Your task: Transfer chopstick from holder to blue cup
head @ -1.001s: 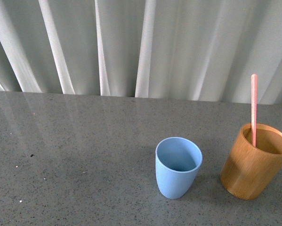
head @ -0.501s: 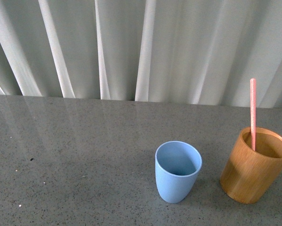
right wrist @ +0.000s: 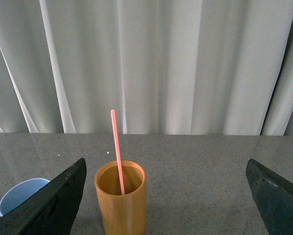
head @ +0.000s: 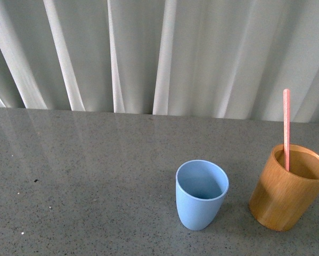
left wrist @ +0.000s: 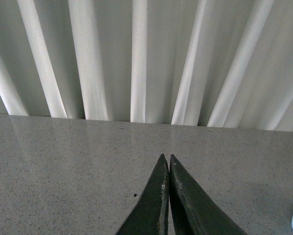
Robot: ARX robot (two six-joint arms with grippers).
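Your right gripper (right wrist: 166,164) is spread wide before the pink chopstick (head: 286,128), which stands in the bamboo holder (head: 287,197) near the worktop's right edge. Your left gripper (left wrist: 166,164) is pressed together. You are at the reach; next, pinch the chopstick above the rim.

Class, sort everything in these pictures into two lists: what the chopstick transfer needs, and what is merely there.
Needed: pink chopstick; wooden holder it stands in; blue cup; right end effector, open and facing the holder.

Merely there: white curtain; grey table; left end effector, shut and probably idle.
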